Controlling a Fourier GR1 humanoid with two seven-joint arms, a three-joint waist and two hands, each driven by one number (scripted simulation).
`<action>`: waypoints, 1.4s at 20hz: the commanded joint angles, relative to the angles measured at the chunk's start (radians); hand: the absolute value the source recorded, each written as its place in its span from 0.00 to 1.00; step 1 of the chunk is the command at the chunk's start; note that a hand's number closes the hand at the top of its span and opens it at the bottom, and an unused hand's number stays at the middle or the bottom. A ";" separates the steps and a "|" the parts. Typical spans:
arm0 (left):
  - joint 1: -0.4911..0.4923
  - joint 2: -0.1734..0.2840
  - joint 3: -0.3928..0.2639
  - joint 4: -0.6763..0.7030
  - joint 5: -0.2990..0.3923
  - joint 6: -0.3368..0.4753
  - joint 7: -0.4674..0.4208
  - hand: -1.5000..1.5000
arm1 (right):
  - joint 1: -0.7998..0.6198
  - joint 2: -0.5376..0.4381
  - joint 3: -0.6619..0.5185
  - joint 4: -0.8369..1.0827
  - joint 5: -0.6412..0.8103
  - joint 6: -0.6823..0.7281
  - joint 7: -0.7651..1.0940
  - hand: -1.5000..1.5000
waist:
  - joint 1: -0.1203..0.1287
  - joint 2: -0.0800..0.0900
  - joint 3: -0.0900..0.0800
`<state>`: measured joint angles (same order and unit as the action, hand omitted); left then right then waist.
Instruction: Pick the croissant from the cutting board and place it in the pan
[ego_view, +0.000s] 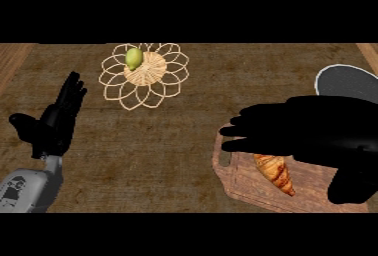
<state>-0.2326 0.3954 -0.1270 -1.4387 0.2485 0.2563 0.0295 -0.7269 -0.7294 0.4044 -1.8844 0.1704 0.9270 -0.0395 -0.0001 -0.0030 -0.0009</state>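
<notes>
A pale wicker trivet (145, 75) with looping petal-shaped edges lies flat on the brown woven-textured surface (148, 150) near its far edge. A small green fruit (133, 58), possibly a pear or mango, rests on the trivet's far side.

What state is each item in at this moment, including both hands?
croissant: lying on the cutting board, partly hidden under the right hand, not lifted.
cutting board: flat on the counter, bearing the croissant.
pan: at the right edge, nothing visible in it.
green fruit: sitting on the wicker trivet.
right hand: open above the croissant.
left hand: open, resting at left.
</notes>
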 joint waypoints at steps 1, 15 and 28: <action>0.014 0.005 0.032 -0.042 0.006 -0.025 0.034 0.50 | 0.042 0.076 0.013 -0.073 -0.008 0.068 0.112 0.00 | 0.001 0.000 0.000; -0.038 -0.040 0.096 0.086 -0.048 -0.093 -0.034 0.50 | 0.154 0.111 0.026 -0.016 0.367 0.020 0.038 0.00 | 0.004 0.005 0.001; 0.036 -0.109 0.065 -0.061 -0.120 -0.072 0.027 0.50 | 0.170 0.108 0.142 0.113 0.593 0.014 -0.160 0.00 | 0.010 0.003 0.001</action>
<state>-0.2257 0.3010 -0.0519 -1.4520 0.1452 0.1890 0.0510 -0.5133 -0.6362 0.5252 -1.8342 0.7061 0.9150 -0.1299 0.0051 0.0005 0.0002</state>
